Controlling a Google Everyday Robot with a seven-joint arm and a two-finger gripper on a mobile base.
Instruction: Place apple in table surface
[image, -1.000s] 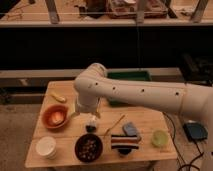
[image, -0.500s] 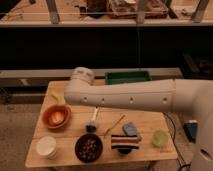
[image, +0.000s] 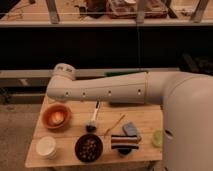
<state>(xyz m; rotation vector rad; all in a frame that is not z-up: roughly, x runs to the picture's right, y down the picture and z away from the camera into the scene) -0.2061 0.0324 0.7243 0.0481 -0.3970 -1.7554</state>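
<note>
The step in hand was the approach, before any grasp: the apple (image: 57, 117) lay in the orange bowl (image: 44, 116) at the table's (image: 147, 119) left end and had not yet been lifted. The arm (image: 110, 92) stretched across the view above the far side of the table, its elbow (image: 62, 76) just over the bowl. The gripper was out of sight, hidden somewhere past that elbow, so whether it was released or clenched could not be told; it plainly did not hold the apple. The next move would probably call for bringing it down into the bowl's hollow, closing on the fruit without tipping the bowl, then setting it on bare wood. Free room looked scarce. A white cup (image: 46, 146) and a dark bowl (image: 89, 147) stood along the near edge, with a brush-like thing (image: 94, 116), a thin stick (image: 115, 124), a striped thing (image: 124, 141) and a pale green round thing (image: 159, 137) elsewhere. The clearest patch lay right of the stick. A green tray (image: 125, 74) showed as a sliver behind the arm. The room was dim, with a dark shelf behind.
</note>
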